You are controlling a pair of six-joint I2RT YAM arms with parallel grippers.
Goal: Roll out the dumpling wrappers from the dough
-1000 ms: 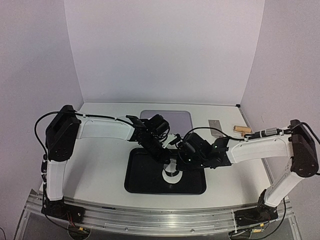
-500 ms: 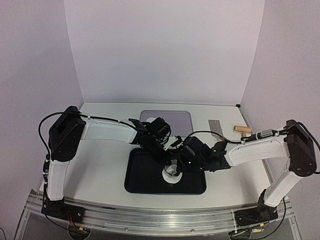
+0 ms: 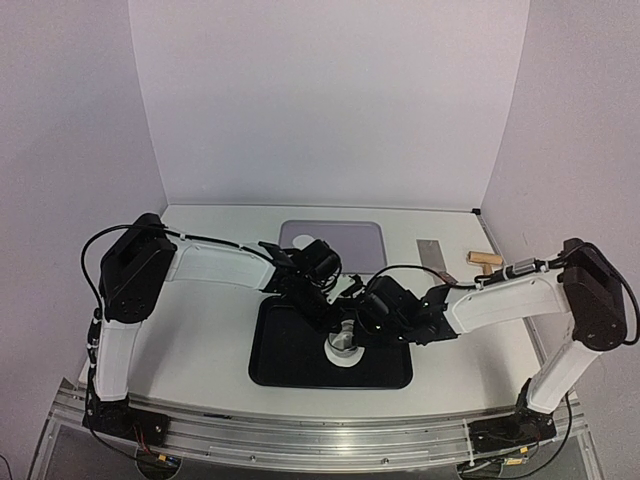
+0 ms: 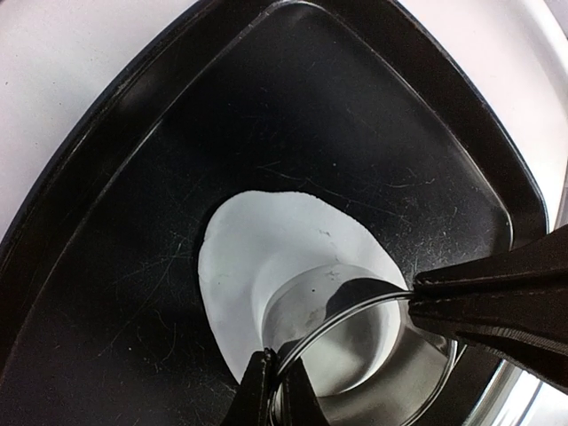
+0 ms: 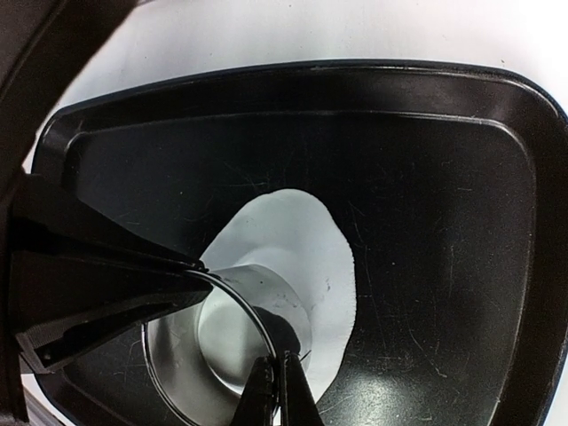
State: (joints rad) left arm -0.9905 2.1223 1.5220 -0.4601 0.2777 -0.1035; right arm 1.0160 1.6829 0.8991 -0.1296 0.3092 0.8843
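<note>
White-walled booth, white bench (image 3: 200, 330), black tray (image 3: 285, 370) at centre. The left tool (image 4: 273, 377) is pressed together on the thin rim of the ring cutter (image 5: 173, 342), which sits on the flattened white dough (image 4: 253, 235) lying in the tray directly under both tools, and the right tool (image 5: 273, 377) pinches the same rim further round. Step in hand, by my reading, is stamping a dumpling wrapper from the sheet (one already lies on the purple tray at the back); the next move likely needs even downward pressure, then a straight lift.
</note>
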